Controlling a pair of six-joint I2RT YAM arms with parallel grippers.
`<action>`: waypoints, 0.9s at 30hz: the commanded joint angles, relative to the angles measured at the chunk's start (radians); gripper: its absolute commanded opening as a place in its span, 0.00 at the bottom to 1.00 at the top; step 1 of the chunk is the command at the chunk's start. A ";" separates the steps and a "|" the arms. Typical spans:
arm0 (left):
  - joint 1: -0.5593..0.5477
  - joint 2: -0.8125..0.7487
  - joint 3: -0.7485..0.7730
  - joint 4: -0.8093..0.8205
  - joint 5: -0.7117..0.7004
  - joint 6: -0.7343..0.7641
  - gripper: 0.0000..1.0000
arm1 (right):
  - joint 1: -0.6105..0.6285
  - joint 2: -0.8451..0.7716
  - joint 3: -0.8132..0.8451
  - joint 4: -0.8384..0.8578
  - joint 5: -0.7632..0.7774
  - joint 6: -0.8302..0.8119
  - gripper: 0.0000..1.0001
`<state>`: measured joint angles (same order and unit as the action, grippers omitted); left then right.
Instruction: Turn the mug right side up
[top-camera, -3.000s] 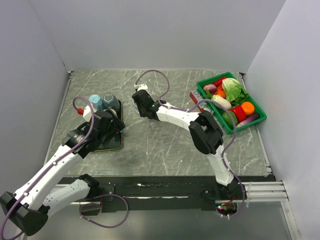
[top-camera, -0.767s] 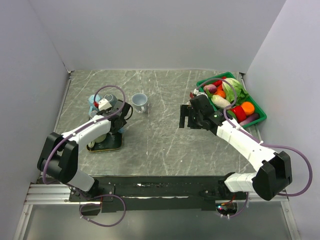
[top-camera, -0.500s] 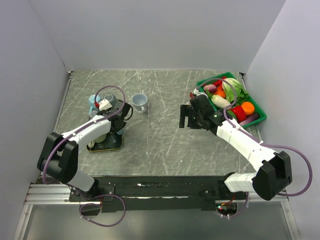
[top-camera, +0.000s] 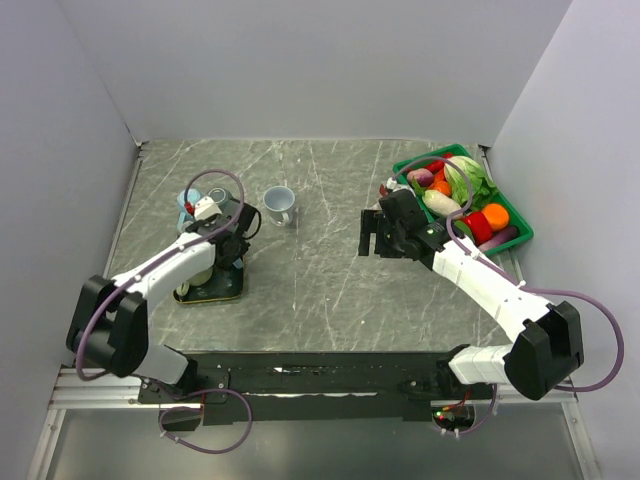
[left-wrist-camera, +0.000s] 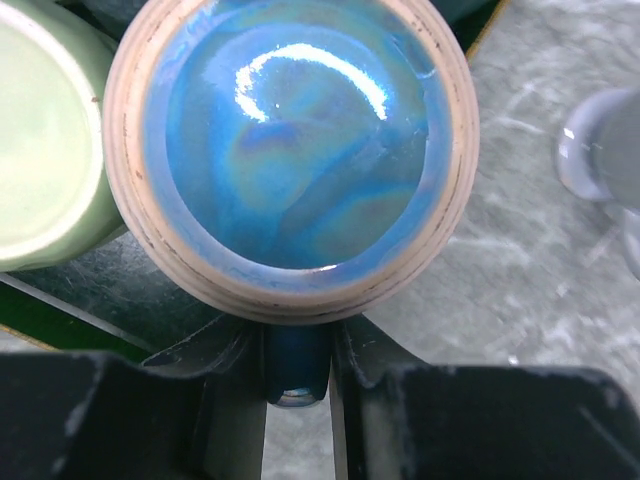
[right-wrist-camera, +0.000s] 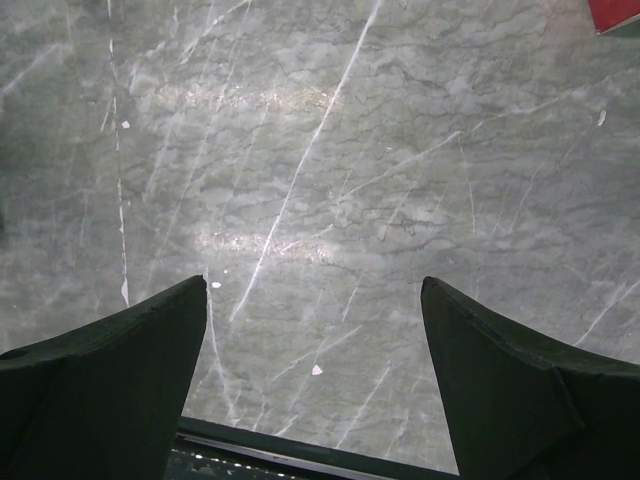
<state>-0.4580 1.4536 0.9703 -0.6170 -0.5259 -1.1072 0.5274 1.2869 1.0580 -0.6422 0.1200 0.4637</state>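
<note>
The right gripper's (right-wrist-camera: 313, 286) black fingers (right-wrist-camera: 110, 370) stand wide apart above the grey, white-veined marble tabletop (right-wrist-camera: 330, 150); a red corner (right-wrist-camera: 615, 12) shows far right.

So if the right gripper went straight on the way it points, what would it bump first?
Most likely the bare table. The right gripper points down at it with open jaws, and nothing shows in between.

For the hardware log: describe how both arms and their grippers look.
Both are built alike. The left arm and right arm have white tubular links joined by bulky black joint housings. A thin purplish-grey cable loops loosely off each arm. The left gripper and right gripper have matte black fingers, broad and tapering toward the tips. No markings are legible.
</note>
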 joint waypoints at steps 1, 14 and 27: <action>-0.005 -0.127 0.039 0.051 0.036 0.055 0.01 | -0.007 -0.014 0.016 0.022 -0.009 0.006 0.94; -0.007 -0.396 0.251 -0.101 0.194 0.055 0.01 | -0.007 -0.067 0.071 0.121 -0.293 -0.007 1.00; -0.005 -0.473 0.324 0.439 0.605 0.083 0.01 | -0.006 -0.167 0.122 0.565 -0.750 0.297 1.00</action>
<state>-0.4618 1.0100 1.2285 -0.5262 -0.0814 -1.0321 0.5255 1.1633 1.1301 -0.3393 -0.4675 0.5694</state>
